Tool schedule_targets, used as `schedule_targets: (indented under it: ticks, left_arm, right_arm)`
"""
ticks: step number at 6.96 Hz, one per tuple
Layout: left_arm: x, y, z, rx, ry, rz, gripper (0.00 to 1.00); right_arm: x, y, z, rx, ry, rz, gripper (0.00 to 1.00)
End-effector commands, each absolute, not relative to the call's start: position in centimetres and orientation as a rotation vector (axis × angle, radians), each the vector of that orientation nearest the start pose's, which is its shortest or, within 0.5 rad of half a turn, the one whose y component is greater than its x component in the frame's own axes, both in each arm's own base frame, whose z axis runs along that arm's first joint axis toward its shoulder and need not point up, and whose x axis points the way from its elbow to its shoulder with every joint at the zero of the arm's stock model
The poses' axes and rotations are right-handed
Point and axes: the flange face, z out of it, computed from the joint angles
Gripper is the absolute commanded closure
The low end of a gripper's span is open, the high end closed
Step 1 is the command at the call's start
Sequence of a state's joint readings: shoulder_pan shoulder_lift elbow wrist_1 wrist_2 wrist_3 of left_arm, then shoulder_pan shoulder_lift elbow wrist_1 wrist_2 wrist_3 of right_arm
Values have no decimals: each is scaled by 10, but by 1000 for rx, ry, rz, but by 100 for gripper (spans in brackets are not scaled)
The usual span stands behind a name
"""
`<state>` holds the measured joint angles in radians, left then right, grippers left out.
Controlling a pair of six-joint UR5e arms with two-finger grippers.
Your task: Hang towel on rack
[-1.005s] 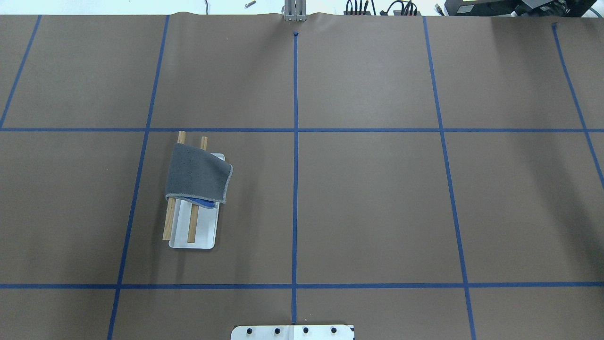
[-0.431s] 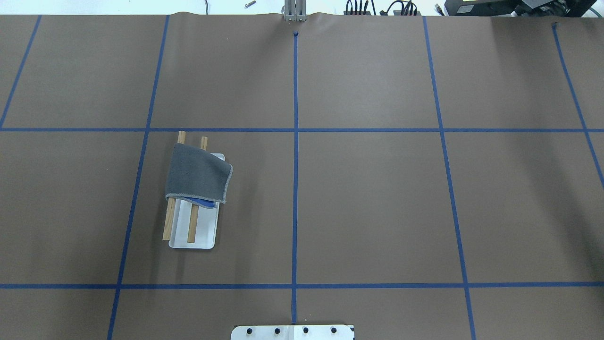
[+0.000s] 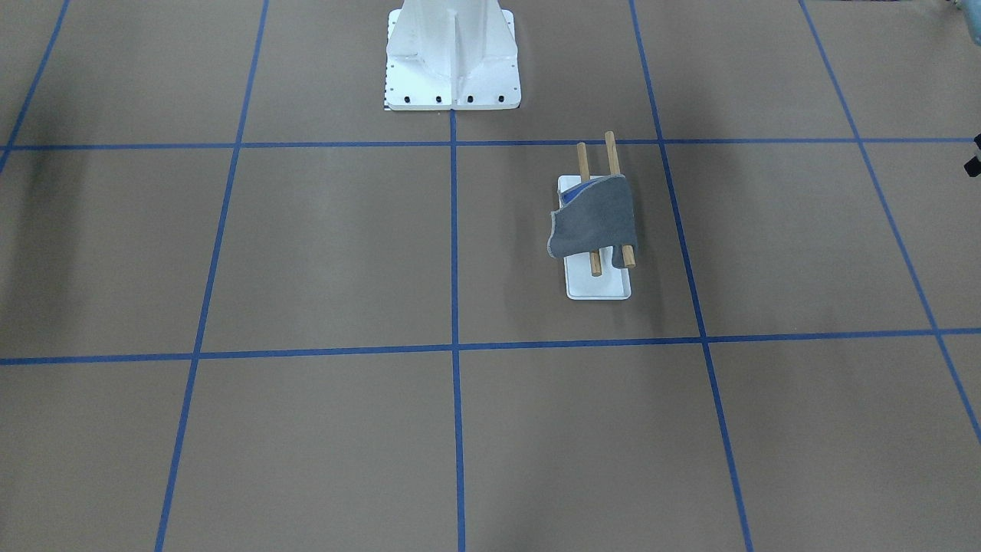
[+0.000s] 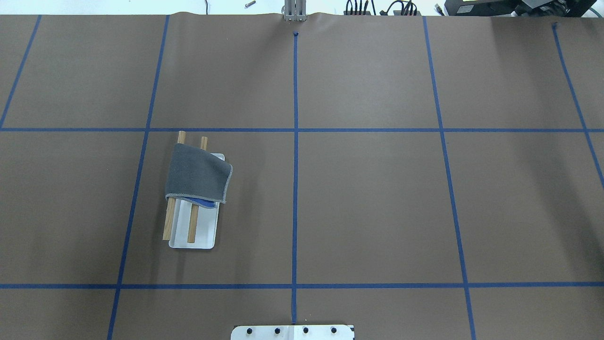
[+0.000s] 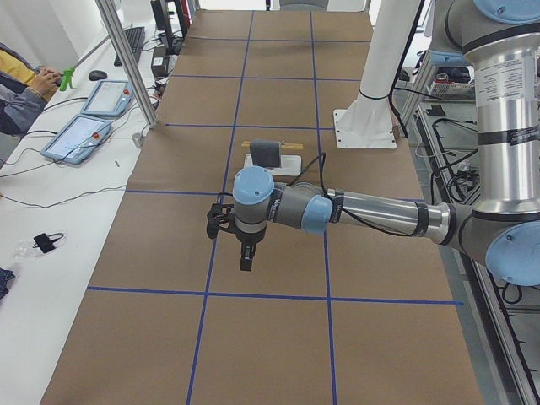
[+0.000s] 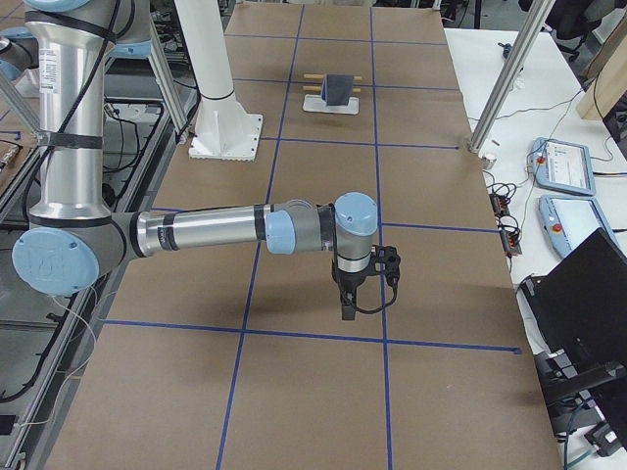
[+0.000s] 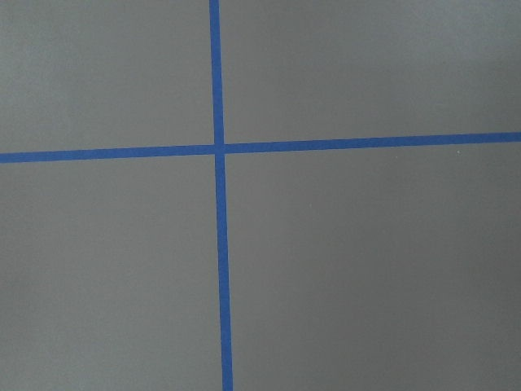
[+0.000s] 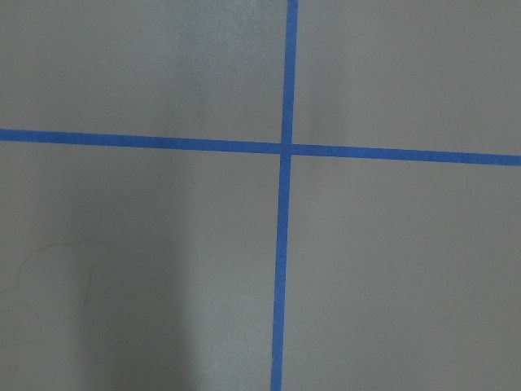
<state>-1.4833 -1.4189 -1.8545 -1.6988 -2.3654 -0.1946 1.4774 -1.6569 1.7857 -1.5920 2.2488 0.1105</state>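
Observation:
The grey towel (image 4: 198,177) is draped over the two wooden dowels of the rack (image 4: 205,232), left of the table's middle; a bit of its blue side shows at the near edge. Both also show in the front view, the towel (image 3: 599,218) on the rack (image 3: 599,287). My left gripper (image 5: 245,255) hangs over bare table far from the rack, seen only in the left side view. My right gripper (image 6: 348,302) hangs over bare table at the other end, seen in the right side view. I cannot tell whether either is open or shut. Both wrist views show only tape lines.
The white bolted pedestal (image 3: 452,57) stands at the robot's edge of the table. Brown paper with blue tape grid lines (image 4: 295,189) covers the table. Operator tablets (image 5: 80,135) lie on a side bench beyond the table's far edge.

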Motion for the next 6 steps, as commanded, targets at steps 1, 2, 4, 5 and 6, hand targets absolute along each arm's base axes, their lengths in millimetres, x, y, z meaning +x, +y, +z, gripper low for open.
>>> schedule_targets:
  ticks: [1, 2, 4, 5, 6]
  left_arm:
    - [-23, -452, 564, 149, 818, 9, 2]
    - [-23, -453, 564, 151, 819, 8, 2]
    - [-22, -458, 560, 158, 821, 9, 2]
    - [-22, -459, 558, 159, 822, 7, 2]
    - [-22, -460, 554, 168, 823, 11, 2]
  right_arm:
    - [27, -464, 600, 36, -694, -19, 0]
    - [26, -465, 598, 38, -694, -22, 0]
    - [26, -467, 597, 42, -693, -23, 0]
    - [26, -467, 597, 43, -695, -23, 0]
    - [26, -468, 596, 44, -693, -24, 0]
